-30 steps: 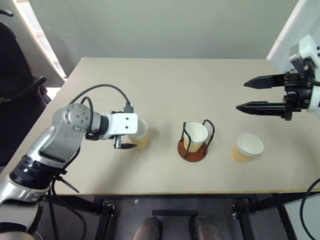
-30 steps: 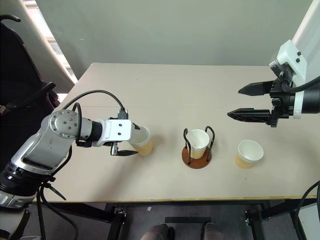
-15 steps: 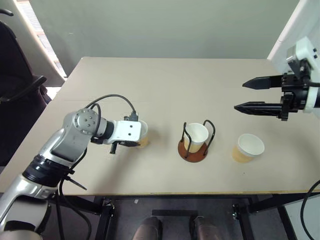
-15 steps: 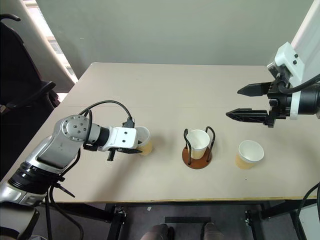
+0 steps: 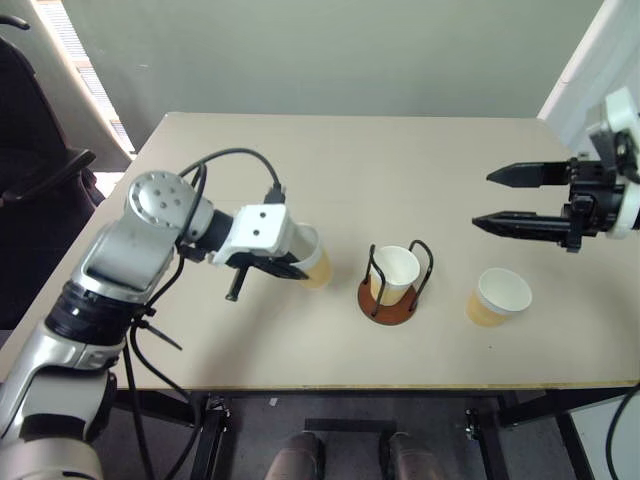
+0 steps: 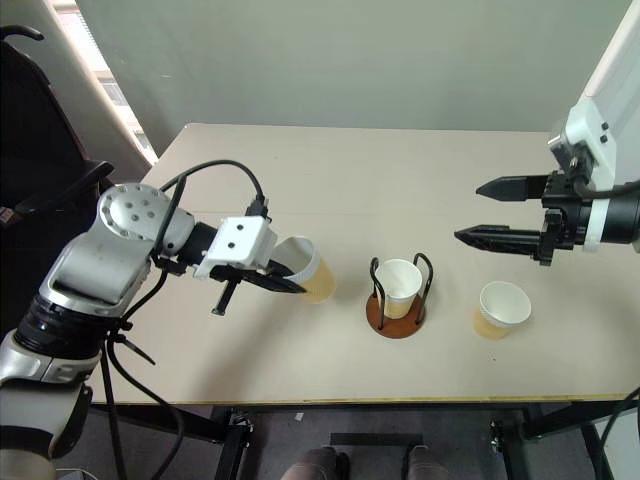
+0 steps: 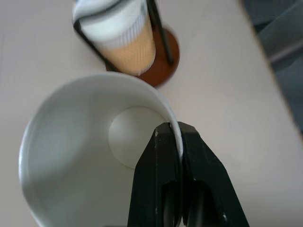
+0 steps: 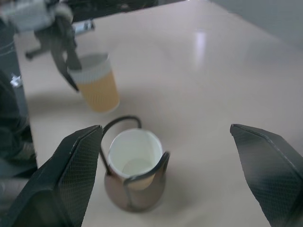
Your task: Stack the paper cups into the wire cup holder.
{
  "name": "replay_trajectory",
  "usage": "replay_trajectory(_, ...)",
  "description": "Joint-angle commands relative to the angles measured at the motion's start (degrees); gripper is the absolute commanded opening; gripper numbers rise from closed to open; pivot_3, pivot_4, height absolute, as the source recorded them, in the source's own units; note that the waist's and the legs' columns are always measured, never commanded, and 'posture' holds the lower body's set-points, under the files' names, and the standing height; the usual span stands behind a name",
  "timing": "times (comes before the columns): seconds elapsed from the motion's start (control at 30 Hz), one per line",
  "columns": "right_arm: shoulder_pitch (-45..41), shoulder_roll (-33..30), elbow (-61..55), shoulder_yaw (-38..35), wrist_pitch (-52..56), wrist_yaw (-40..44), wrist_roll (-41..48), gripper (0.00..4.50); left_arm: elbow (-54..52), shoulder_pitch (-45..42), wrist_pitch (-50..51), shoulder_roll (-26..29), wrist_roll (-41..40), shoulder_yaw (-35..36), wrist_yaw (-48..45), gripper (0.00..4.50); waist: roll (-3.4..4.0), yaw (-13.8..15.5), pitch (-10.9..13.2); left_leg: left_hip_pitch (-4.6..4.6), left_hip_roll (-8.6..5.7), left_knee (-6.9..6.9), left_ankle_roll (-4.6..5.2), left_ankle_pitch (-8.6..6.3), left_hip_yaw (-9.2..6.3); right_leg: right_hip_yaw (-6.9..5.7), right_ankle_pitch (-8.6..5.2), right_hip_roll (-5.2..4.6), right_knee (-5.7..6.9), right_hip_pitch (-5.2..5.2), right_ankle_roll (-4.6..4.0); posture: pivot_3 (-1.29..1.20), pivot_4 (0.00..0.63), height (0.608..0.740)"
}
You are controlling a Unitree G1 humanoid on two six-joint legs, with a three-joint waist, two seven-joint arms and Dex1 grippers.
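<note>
Nearest the front edge of the desk (image 5: pixel 300 350), the wire cup holder (image 5: pixel 391 298) stands on its reddish-brown base with one paper cup (image 5: pixel 396 270) already seated upright between the black loops. Just beside it, toward the right edge, a loose cup (image 5: pixel 497 296) rests on the surface, not yet collected.

To the holder's left, a third cup (image 6: pixel 306 268) is held clear of the desk and tilted; the left gripper (image 7: pixel 176 142) is pinched on it, with one of its fingers (image 7: pixel 158 161) inside the white wall and the other outside at the rolled rim. A rim pinch of this kind leaves the tapered body free — judged to suit lowering it into the seated cup. The holder lies near, ahead of the carried cup in the left wrist view.

Farther back and toward the right edge, the right gripper (image 5: pixel 525 197) hangs above the desk with its fingers spread wide and nothing between them, probably kept ready for the loose cup.

The desk is a pale beige board, bare apart from these things. Behind it a grey-green wall is seen — and a dark chair (image 5: pixel 30 150) beyond the left edge.
</note>
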Motion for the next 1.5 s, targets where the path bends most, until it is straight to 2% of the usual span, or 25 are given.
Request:
replay_trajectory(0.03, 1.65, -3.54, -2.83, -2.60, -0.35, 3.52, 2.90, 4.50, 2.78, -6.33, 0.07, -1.25, -1.72, 1.30, -2.92, 0.07, 0.00, 0.15, 0.00, -0.03, 0.00, 0.01, 0.01, 0.01, 0.01, 0.00, 0.01, -0.01, 0.00, 0.00, 0.01, 0.00, 0.150, 0.740)
replay_trajectory(0.23, 8.23, -4.11, -10.66, -5.63, -2.93, 4.65, 5.69, 4.50, 9.51, -16.22, -3.30, -5.04, -4.89, -2.82, -4.55, 0.07, 0.01, 0.07, -0.01, -0.04, -0.01, 0.02, 0.06, -0.01, 0.06, 0.02, 0.05, -0.02, -0.03, 0.00, 0.19, 0.00, 0.150, 0.740)
replay_trajectory(0.27, 9.02, -4.06, -11.66, -5.68, -3.30, 4.34, 5.82, 4.50, 10.82, -17.89, -3.73, -6.00, -5.68, -3.54, -4.55, 0.07, 0.01, 0.08, -0.01, -0.04, -0.01, 0.03, 0.06, -0.01, 0.07, 0.02, 0.25, -0.02, -0.03, 0.01, 0.56, 0.00, 0.150, 0.740)
replay_trajectory(0.53, 10.56, -5.45, -13.95, -8.24, -0.40, 1.10, 10.87, 4.50, 18.80, -25.69, -9.49, -11.55, -10.15, -11.25, -4.55, 0.07, 0.01, 0.19, 0.00, -0.07, -0.03, 0.08, 0.24, -0.09, 0.17, 0.07, 0.28, -0.08, -0.17, 0.07, 0.88, 0.00, 0.150, 0.740)
replay_trajectory(0.83, 9.21, -8.80, -12.42, -11.00, 0.58, -1.26, 13.73, 4.50, 28.81, -29.23, -17.78, -16.96, -10.06, -19.17, -4.55, 0.07, 0.01, 0.48, 0.00, -0.13, -0.08, 0.16, 0.33, -0.18, 0.21, 0.12, 0.07, -0.13, -0.12, 0.09, 1.22, 0.00, 0.150, 0.740)
replay_trajectory(1.1, 15.00, -13.28, -13.46, -13.41, -2.06, 1.96, 9.83, 4.50, 33.54, -31.12, -22.75, -21.49, -9.48, -22.90, -4.55, 0.07, 0.01, 0.74, 0.00, -0.29, -0.10, 0.45, 0.36, -0.31, 0.23, 0.12, -0.12, -0.14, -0.13, 0.09, 1.47, 0.00, 0.150, 0.740)
replay_trajectory(1.2, 17.75, -14.43, -13.47, -14.46, -3.89, 3.92, 7.84, 4.50, 33.50, -31.37, -23.70, -21.46, -9.83, -24.72, -4.55, 0.07, 0.01, 0.81, 0.00, -0.33, -0.10, 0.59, 0.41, -0.43, 0.23, 0.13, -0.17, -0.14, -0.13, 0.10, 1.53, 0.00, 0.150, 0.740)
replay_trajectory(1.5, 18.25, -14.99, -11.97, -14.84, -5.99, 5.08, 6.99, 4.50, 33.68, -32.45, -27.23, -20.25, -9.27, -29.63, -4.55, 0.07, 0.01, 0.83, 0.00, -0.36, -0.10, 0.96, 0.52, -0.56, 0.26, 0.13, -0.17, -0.14, -0.08, 0.21, 1.57, 0.00, 0.150, 0.740)
